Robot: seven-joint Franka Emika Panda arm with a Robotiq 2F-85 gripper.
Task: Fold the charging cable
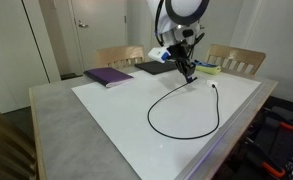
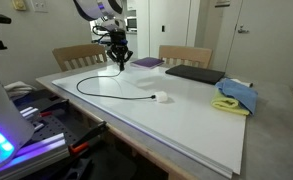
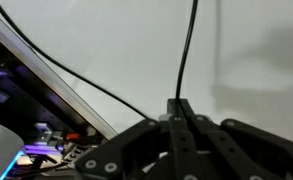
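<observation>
In an exterior view the gripper (image 1: 187, 70) is raised above the white tabletop sheet (image 1: 106, 105), fingers clenched. The charging cable (image 1: 150, 115) leaves the fingertips, swings out in one big open loop, and its other end comes back to lie near the fingers. My read: I'm holding an end section so I can drag it across the loop. The purple book (image 1: 108, 76) sits well away from the fingers, out of the path.

In an exterior view from the opposite side, the gripper (image 2: 118, 60) is at the same spot. The cable (image 2: 106, 95) curves away from the fingers and runs to the white plug (image 2: 162, 97), which lies flat on the sheet, apart from the fingers.

Wrist view: the fingertips (image 3: 176, 115) are pinched together on the cable (image 3: 186, 50), which runs straight out from between them. A second strand crosses to one side, not touching. The fold isn't made yet; the loop is still wide open.
</observation>
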